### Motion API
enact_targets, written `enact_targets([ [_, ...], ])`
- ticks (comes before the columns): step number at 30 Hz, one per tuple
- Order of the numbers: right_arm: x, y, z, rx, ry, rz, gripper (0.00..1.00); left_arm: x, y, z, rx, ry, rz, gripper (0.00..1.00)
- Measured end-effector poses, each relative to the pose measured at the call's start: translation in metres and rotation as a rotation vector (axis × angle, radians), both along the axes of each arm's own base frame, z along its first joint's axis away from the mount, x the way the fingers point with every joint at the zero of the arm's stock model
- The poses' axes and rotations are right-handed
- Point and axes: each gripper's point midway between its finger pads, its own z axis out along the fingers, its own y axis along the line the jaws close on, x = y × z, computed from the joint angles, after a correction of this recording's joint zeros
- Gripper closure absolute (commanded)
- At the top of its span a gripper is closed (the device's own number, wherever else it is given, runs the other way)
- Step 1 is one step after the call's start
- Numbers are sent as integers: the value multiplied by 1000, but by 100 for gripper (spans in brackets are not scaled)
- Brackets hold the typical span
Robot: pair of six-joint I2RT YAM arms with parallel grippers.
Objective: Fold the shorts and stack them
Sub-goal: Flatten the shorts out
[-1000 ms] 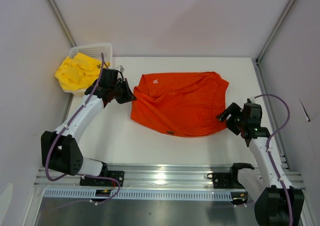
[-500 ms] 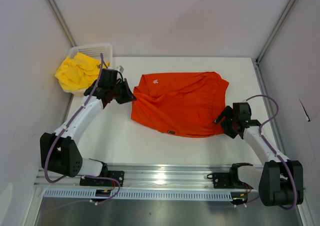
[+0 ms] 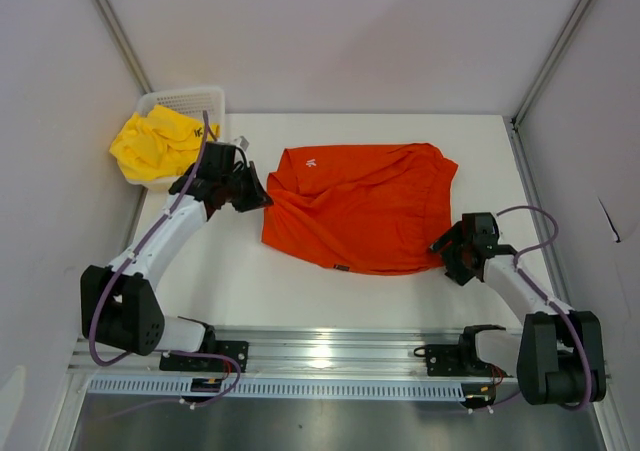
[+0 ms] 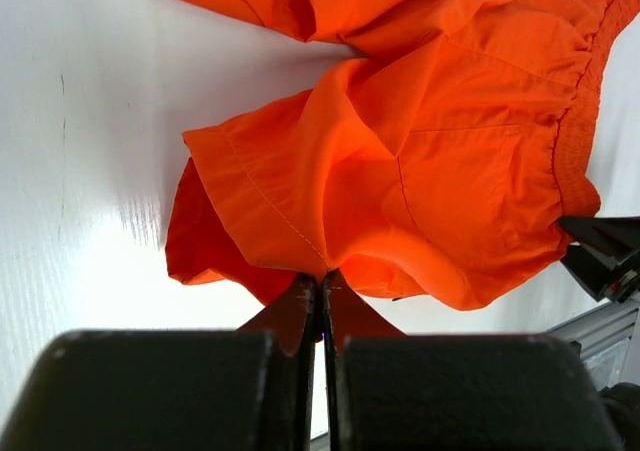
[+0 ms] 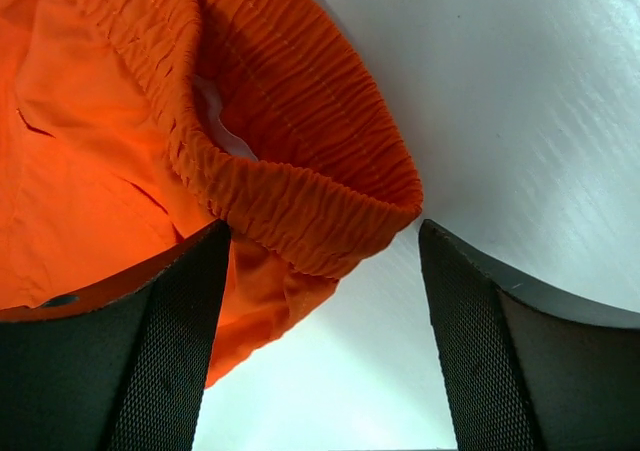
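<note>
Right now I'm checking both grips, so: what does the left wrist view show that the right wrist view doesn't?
Only the left wrist view: the left hand shut on a hem edge of the orange shorts. Both wrist views: the right hand open, its fingers either side of the elastic waistband corner, not clamped on it. Both: the same orange shorts lying on the white table.

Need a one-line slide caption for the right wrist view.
Right hand open around the elastic waistband corner of the orange shorts, lying on the white table; grip not yet closed.
</note>
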Motion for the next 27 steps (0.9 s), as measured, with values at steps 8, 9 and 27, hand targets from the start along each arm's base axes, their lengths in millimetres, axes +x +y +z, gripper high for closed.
enact_targets([
  [8,10,-1,-1,26,-12,-50,26,-5,1,-8,5,13,-1,100],
  [9,11,-1,-2,28,-12,-56,35,-4,1,-8,4,12,-1,100],
  [27,8,-17,-4,-3,2,-131,100,18,-2,-39,32,97,8,100],
])
